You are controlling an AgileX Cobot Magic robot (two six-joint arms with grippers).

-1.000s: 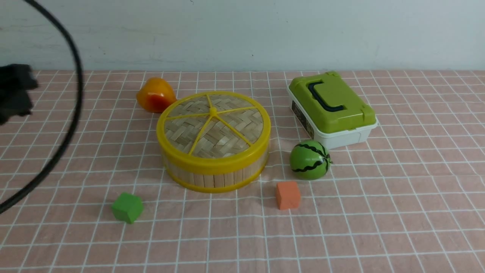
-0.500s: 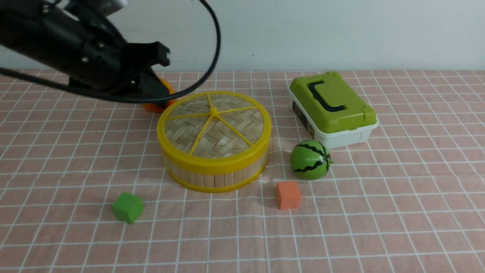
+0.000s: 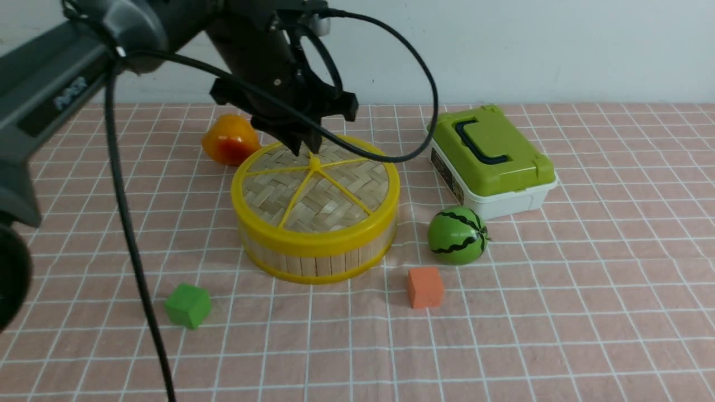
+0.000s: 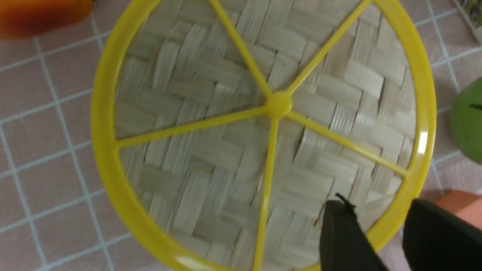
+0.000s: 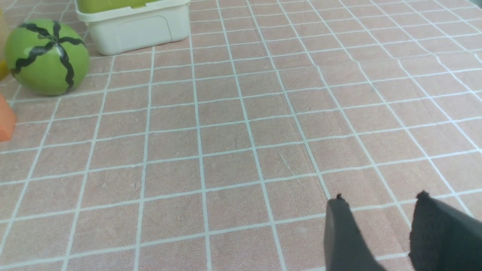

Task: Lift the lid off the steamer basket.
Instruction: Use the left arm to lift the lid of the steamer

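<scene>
The lid (image 3: pixel 329 195), woven bamboo with a yellow rim and spokes, sits closed on the steamer basket (image 3: pixel 313 262) at the table's middle. My left gripper (image 3: pixel 305 149) hangs just above and slightly behind the lid's centre knob (image 3: pixel 314 163), jaws a little apart and empty. In the left wrist view the lid (image 4: pixel 211 158) fills the picture, and the left gripper (image 4: pixel 380 210) shows two dark fingers with the yellow rim visible between them. My right gripper (image 5: pixel 380 203) is open and empty over bare cloth; it does not show in the front view.
An orange-yellow fruit (image 3: pixel 229 139) lies behind-left of the basket. A white box with a green lid (image 3: pixel 489 151) stands to the right, with a toy watermelon (image 3: pixel 457 234) and an orange cube (image 3: pixel 424 286) before it. A green cube (image 3: pixel 187 305) lies front left. The left arm's cable (image 3: pixel 128 234) hangs down there.
My left arm has swung in from the left edge, past the fruit, to above the lid's centre. The lid and basket have not moved.
</scene>
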